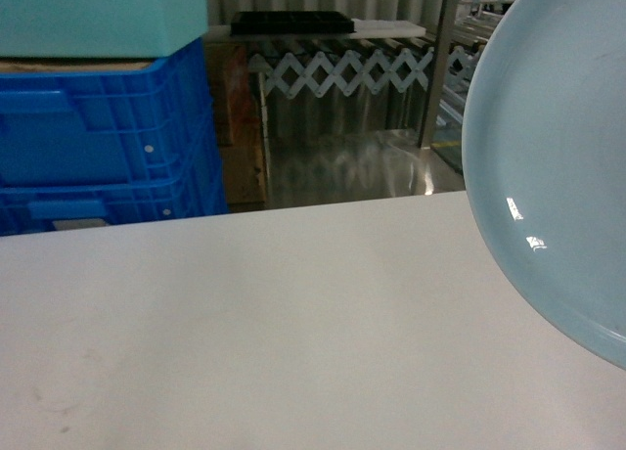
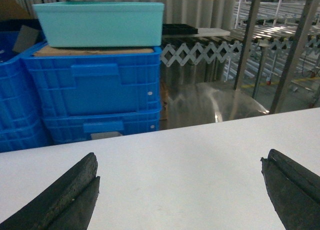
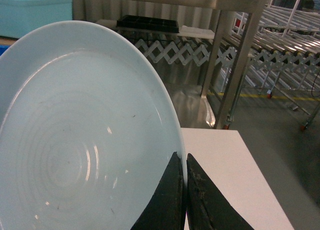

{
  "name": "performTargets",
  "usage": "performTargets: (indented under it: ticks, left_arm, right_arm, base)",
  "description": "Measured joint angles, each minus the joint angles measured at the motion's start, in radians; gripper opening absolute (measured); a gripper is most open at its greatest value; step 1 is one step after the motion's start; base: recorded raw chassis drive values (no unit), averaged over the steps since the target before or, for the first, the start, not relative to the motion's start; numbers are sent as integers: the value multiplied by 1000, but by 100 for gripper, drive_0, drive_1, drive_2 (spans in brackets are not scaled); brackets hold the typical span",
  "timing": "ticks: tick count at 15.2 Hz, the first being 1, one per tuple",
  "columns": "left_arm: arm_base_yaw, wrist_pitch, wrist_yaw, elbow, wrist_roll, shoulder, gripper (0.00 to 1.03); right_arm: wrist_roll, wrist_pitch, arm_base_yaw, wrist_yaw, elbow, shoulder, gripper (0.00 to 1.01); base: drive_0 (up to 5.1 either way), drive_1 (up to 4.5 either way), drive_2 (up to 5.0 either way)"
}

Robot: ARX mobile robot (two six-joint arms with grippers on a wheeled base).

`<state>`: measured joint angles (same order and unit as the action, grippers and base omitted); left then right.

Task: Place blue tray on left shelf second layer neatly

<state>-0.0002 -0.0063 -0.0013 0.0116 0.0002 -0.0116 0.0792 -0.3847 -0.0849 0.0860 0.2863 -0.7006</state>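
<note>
The blue tray (image 1: 553, 166) is held up in the air at the right edge of the head view, tilted steeply so its glossy underside or face turns toward the camera, above the right part of the white bench (image 1: 254, 313). In the right wrist view the blue tray (image 3: 75, 140) fills the left half of the picture, its hollow face with faint concentric rings turned to the camera, and the right gripper (image 3: 186, 190) has its jaws clamped on the tray's rim, one dark finger on each side of the edge. The tray touches nothing else.

The left gripper (image 2: 180, 190) is held well above the bench with its jaws wide apart and nothing between them; only the two dark fingertips (image 2: 65, 197) show at the bottom corners of its own view.

Beyond the far edge of the bench, on the left, stand stacked dark-blue ribbed crates (image 1: 98, 137), and a teal rectangular box (image 1: 103, 15) sits on top of them. To the right of the crates rise the polished steel uprights of the left shelf (image 3: 235, 55), with a mirror-like steel panel behind. Farther back lies a white scissor-lattice conveyor (image 1: 342, 68) with a black tray (image 1: 291, 22) resting on it. Roller racks (image 3: 292, 30) stretch away at the far right.
</note>
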Motion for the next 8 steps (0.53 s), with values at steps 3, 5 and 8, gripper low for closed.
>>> performTargets:
  ticks: [3,5,8]
  left_arm:
    - [0,1,1,0,0,0,98]
    - [0,2,0,0,0,0,98]
    - [0,-1,1,0,0,0,98]
  right_arm:
    - [0,1,0,0,0,0,2]
    - [0,1,1,-3,0,0,2]
    - [0,-3,1,-2,0,0,2]
  base:
    - [401,-340,-340]
    - [400,-341,-341]
    - [396,-345,-345]
